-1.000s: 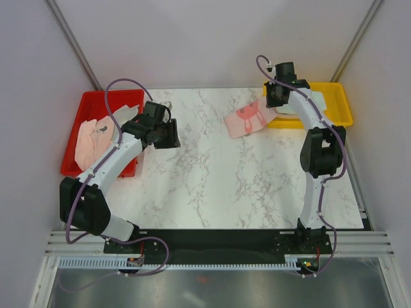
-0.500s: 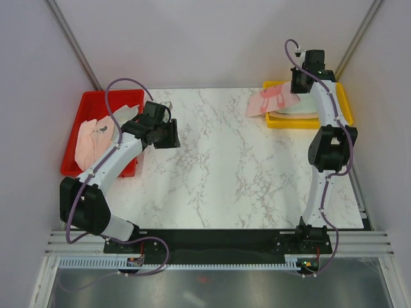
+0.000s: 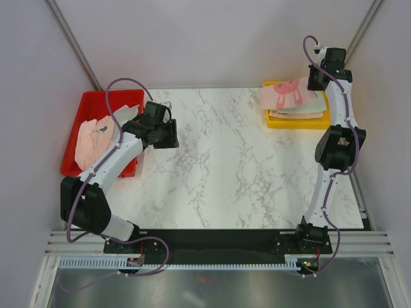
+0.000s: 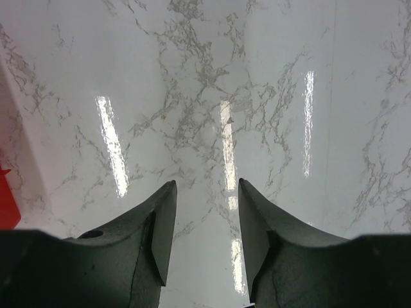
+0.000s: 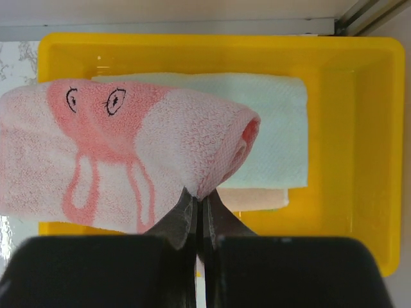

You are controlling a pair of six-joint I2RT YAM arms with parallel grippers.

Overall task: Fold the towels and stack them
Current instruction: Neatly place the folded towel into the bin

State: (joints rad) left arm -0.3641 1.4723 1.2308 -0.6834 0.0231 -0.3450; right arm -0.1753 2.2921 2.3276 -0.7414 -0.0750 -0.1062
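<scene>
Swung off the marble table [image 3: 212,160], the right gripper [image 5: 200,205] pinches the pink towel [image 5: 128,147] above the yellow tray [image 5: 347,128]'s mint towel [image 5: 276,128], long axes parallel.

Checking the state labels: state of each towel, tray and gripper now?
pink printed towel: folded over, held above the yellow tray
mint towel: folded flat in the yellow tray
peach towel: folded, under the mint towel
yellow tray: holds folded towels
red tray: holds loose unfolded towels
left gripper: open, empty
right gripper: shut on pink printed towel
</scene>
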